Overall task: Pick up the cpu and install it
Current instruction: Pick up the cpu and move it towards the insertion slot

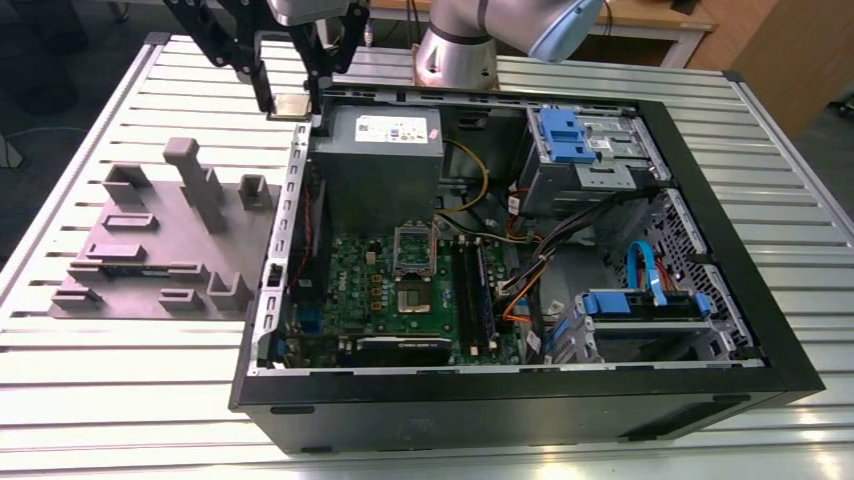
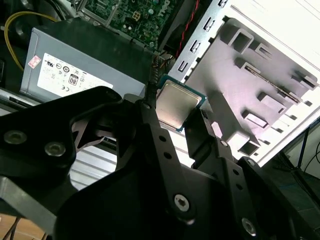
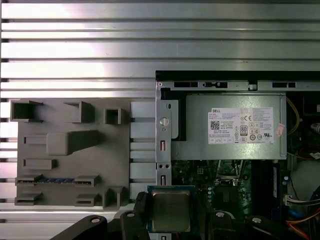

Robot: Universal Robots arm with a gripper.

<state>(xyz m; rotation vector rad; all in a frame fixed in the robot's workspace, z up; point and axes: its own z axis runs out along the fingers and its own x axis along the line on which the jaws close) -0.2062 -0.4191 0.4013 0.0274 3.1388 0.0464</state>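
Because the hand pinches the cpu by two opposite edges, the chip rides level with its metal lid up and its underside untouched. I judge this a grip meant for flat seating. The cpu hangs in the air above the case's edge, near the power supply and well clear of the motherboard. Both wrist views show the lid bare between the fingers. A grey parts fixture rests on the counter beside the case.

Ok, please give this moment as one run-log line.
gripper: shut on cpu | place: raised by case wall, near power supply | install: not yet done
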